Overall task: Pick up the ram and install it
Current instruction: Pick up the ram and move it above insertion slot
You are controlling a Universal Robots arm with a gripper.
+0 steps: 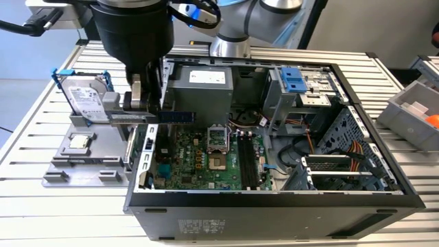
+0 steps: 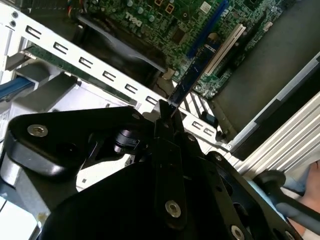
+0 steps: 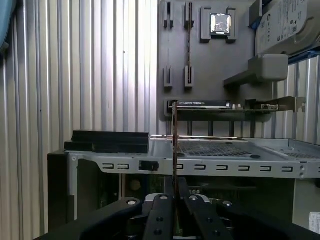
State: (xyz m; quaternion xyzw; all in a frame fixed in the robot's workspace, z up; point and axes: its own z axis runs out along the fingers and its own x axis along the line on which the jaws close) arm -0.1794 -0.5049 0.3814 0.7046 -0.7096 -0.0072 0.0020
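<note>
Ram (image 1: 177, 117), a thin, narrow, flat blue-green circuit-board stick, is pinched near its middle in the black two-finger gripper (image 1: 152, 105), whose jaws stand narrow, closed onto the board's flat faces. In the exterior view the stick juts level toward the exterior view's left and right, in the air over the wall of the open black tower computer case (image 1: 274, 203) on the exterior view's left, just in front of the grey metal power-supply box (image 1: 199, 95). It touches nothing but the gripper. The long black memory slots (image 1: 248, 162) on the green motherboard (image 1: 199, 159) lie lower and well apart from it.

In the second wrist view the gripper (image 2: 167, 112) holds the ram (image 2: 192, 70) edge-on, and the stick reaches out over the motherboard (image 2: 165, 20).

In the first wrist view the ram (image 3: 174, 140) reads as a thin line rising from the gripper (image 3: 175, 197) across the case's perforated metal rim (image 3: 225, 162).

Beside the case, on the ribbed aluminium table (image 1: 61, 211), lies a grey plastic fixture plate (image 1: 82, 167). It carries a silver hard drive with blue rails (image 1: 89, 100) standing on edge and a small square silver processor chip (image 1: 81, 141). A green expansion card with a metal bracket (image 3: 225, 106) stands on the plate between the chip and the case.
</note>
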